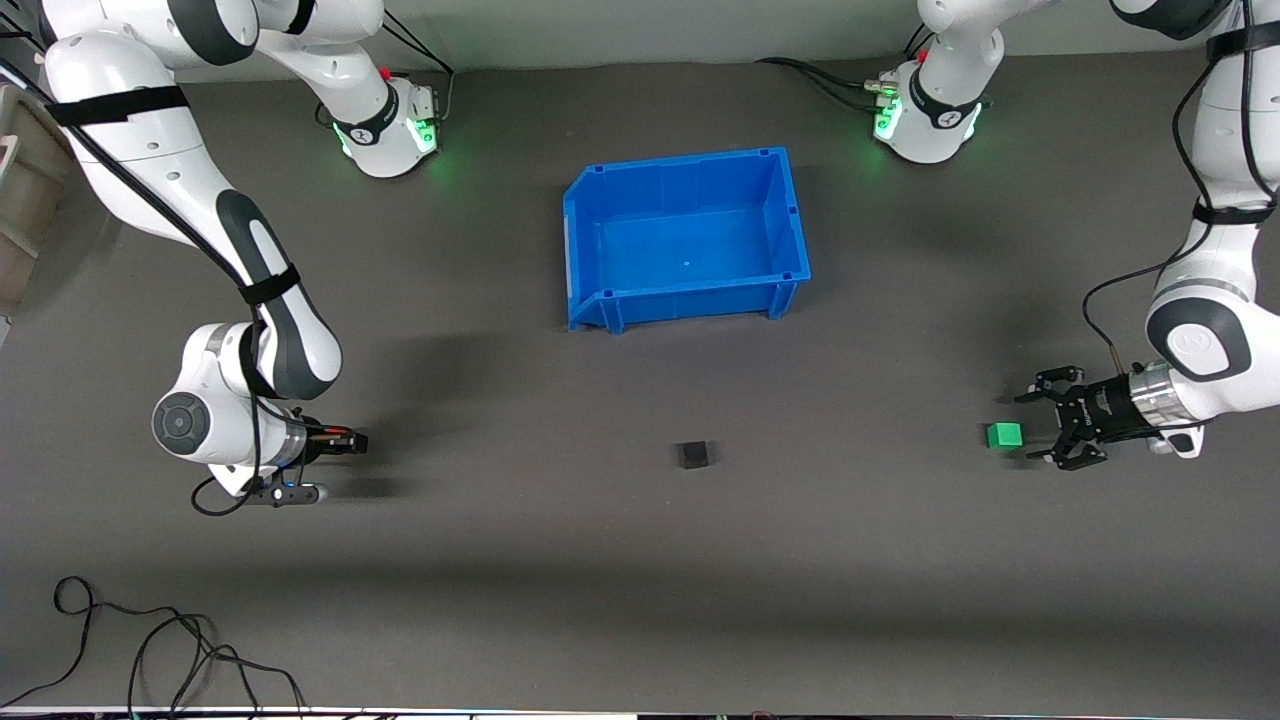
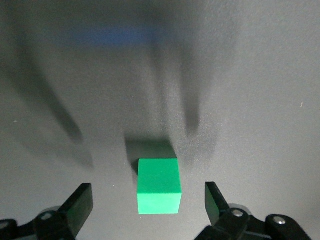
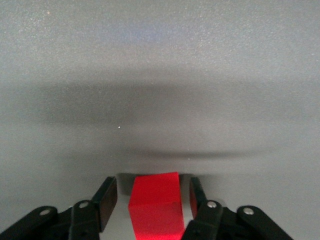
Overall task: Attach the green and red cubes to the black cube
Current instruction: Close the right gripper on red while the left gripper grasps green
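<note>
- In the front view, the black cube (image 1: pixel 692 455) is sitting alone on the dark tabletop (image 1: pixel 500 600), in the lower middle of the frame. It is nearer to the camera than the blue bin (image 1: pixel 690 300), which is standing in the upper centre.
- In the same view, the green cube (image 1: pixel 1004 435) is lying toward the left arm's end of the tabletop. The left gripper (image 1: pixel 1035 428) is staying low just beside it, with its fingers spread wide.
- The right gripper (image 1: pixel 355 441) is staying low at the right arm's end of the tabletop, well apart from the black cube.
- In the left wrist view, the green cube (image 2: pixel 158 185) is resting on the tabletop at the mouth of the left gripper (image 2: pixel 147 192). Both fingers (image 2: pixel 80 200) are standing apart from it, with clear space at each side.
- In the right wrist view, the red cube (image 3: pixel 155 200) is sitting between the fingers (image 3: pixel 107 197) of the right gripper (image 3: pixel 151 186). The fingers are close around it but not pressing; a thin strip of tabletop is showing at each side.
</note>
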